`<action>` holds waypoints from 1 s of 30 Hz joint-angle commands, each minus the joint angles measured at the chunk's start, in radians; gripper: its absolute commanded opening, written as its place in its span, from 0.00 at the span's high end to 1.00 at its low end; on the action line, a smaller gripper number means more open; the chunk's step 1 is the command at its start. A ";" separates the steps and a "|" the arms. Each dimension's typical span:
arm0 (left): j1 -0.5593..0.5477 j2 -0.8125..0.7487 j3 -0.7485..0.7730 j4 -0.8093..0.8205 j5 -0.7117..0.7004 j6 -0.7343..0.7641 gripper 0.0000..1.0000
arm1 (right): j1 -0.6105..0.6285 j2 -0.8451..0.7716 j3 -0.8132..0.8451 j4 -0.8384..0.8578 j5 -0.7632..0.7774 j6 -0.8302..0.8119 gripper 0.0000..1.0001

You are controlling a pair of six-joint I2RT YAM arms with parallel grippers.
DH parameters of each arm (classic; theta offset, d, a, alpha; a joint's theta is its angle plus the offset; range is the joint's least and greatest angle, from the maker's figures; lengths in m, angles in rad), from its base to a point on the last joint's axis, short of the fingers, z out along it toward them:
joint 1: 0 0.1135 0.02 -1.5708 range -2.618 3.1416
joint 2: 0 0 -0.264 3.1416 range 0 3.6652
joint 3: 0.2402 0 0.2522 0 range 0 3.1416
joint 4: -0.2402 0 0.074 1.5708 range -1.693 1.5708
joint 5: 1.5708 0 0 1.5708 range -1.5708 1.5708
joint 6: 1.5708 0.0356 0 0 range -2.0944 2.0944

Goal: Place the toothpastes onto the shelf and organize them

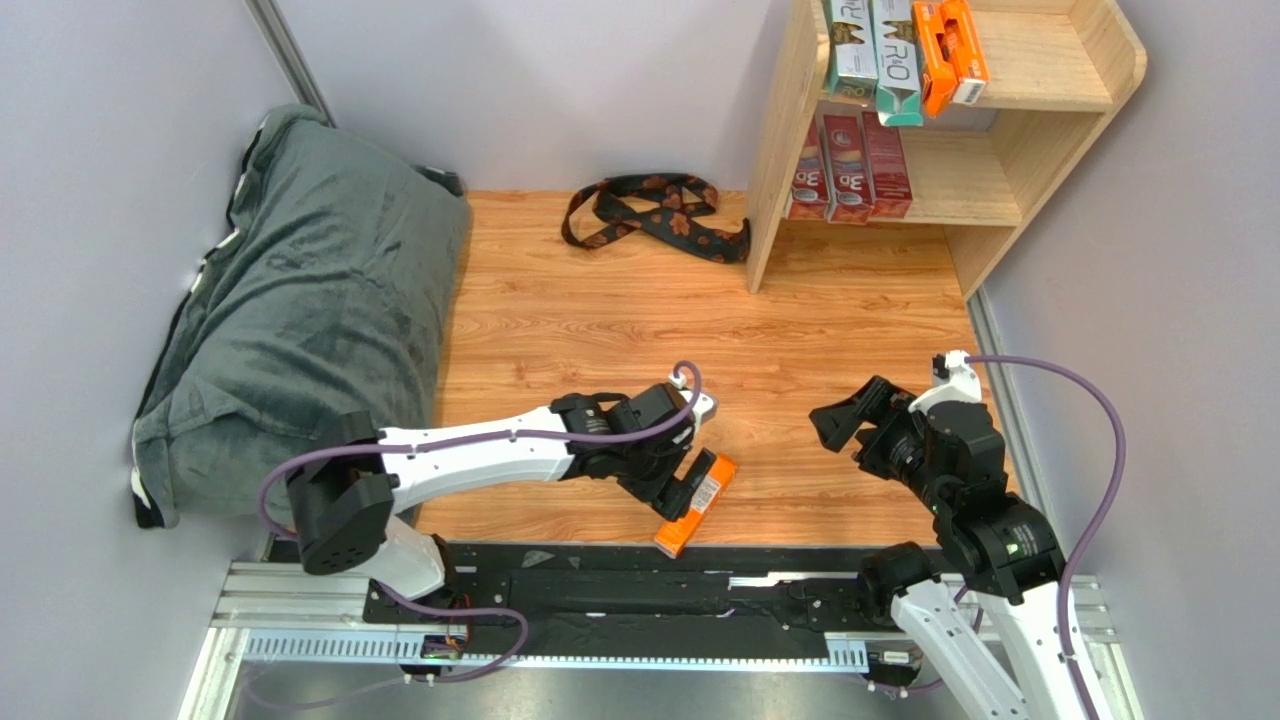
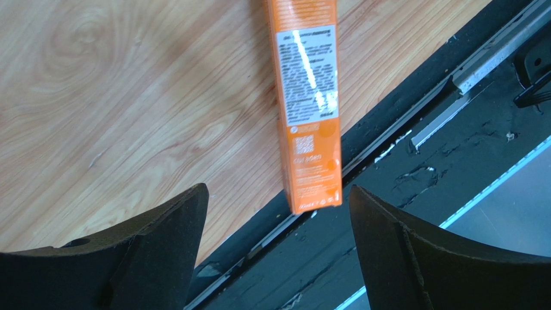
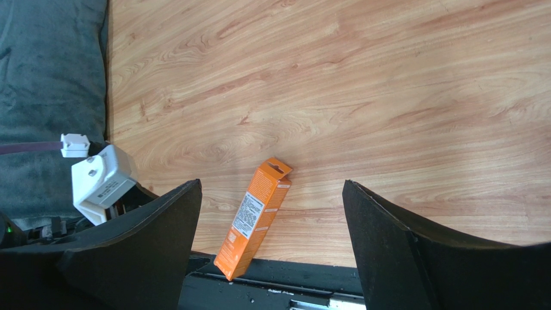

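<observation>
One orange toothpaste box [image 1: 696, 506] lies on the wood floor, its near end over the black base edge. My left gripper [image 1: 672, 474] is open just left of it. In the left wrist view the box [image 2: 307, 103] runs away from the open gripper [image 2: 278, 188], untouched. My right gripper [image 1: 845, 420] is open and empty to the right; its view shows the same box [image 3: 253, 219] far below the gripper [image 3: 270, 182]. The wooden shelf [image 1: 781, 165] stands far right. Its top holds a teal box [image 1: 851, 45], a silver-white box [image 1: 899, 57] and orange boxes [image 1: 950, 53]. Three dark red boxes [image 1: 849, 168] stand on its lower tier.
A black-and-brown strap [image 1: 654, 210] lies on the floor left of the shelf. A big grey cushion [image 1: 301, 300] fills the left side. The black base plate and metal rail [image 1: 601, 585] run along the near edge. Grey walls close in both sides.
</observation>
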 commanded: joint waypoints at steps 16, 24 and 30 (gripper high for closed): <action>-0.076 0.397 0.322 -0.004 -0.150 0.032 0.13 | 0.005 -0.034 -0.020 0.006 -0.075 0.054 0.15; -0.076 0.445 0.335 0.000 -0.152 0.040 0.26 | 0.005 -0.045 -0.021 -0.012 -0.064 0.055 0.16; -0.074 0.468 0.326 0.002 -0.148 0.044 0.47 | 0.005 -0.051 -0.029 -0.020 -0.055 0.055 0.16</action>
